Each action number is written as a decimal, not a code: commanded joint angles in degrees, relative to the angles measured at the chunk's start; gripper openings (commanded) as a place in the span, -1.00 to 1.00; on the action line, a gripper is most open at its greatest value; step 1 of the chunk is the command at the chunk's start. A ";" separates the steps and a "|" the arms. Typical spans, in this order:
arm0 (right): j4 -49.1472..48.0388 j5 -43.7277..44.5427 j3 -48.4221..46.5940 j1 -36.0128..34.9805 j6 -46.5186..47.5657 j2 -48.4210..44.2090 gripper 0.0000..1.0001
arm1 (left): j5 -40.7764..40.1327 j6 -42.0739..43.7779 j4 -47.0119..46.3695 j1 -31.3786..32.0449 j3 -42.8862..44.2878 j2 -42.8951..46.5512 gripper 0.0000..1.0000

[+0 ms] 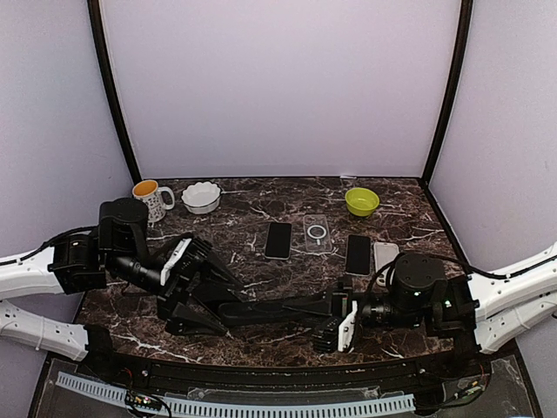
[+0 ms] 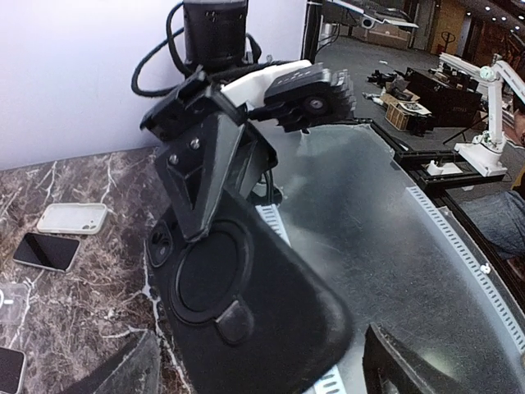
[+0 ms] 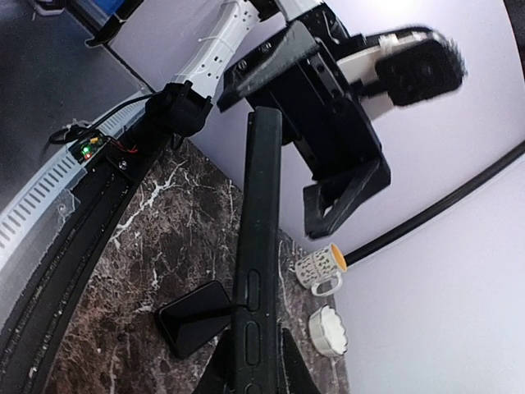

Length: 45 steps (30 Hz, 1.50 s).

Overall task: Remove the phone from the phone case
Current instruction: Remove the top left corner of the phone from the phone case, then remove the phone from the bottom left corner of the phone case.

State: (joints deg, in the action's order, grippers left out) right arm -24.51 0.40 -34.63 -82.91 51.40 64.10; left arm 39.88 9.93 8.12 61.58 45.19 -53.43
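Observation:
A black phone case [image 1: 278,309] with a ring on its back is held edge-up above the table's front. My right gripper [image 1: 335,315] is shut on its right end. In the right wrist view the case [image 3: 261,246] rises edge-on from between my right gripper's fingers [image 3: 254,361], side buttons showing. My left gripper [image 1: 204,300] is open, its fingers spread on either side of the case's left end. In the left wrist view the case back [image 2: 246,304] fills the gap of my left gripper [image 2: 258,369]. The phone's screen side is hidden.
On the marble table [image 1: 261,209] lie a black phone [image 1: 278,239], a clear case [image 1: 318,232], another black phone [image 1: 358,254] and a white case [image 1: 385,254]. A mug [image 1: 152,198], a white bowl [image 1: 201,197] and a green bowl [image 1: 361,201] stand at the back.

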 commanded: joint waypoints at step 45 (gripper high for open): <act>-7.57 -36.17 -14.49 14.01 -66.30 1.02 -1.00 | 2.70 -6.76 -28.45 -0.15 -5.00 7.29 -0.23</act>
State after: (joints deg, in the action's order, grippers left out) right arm -26.55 -33.65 -46.04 -69.30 -14.15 65.41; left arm 41.30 4.58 -18.02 61.56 40.36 -46.17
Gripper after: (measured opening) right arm 0.097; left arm 0.407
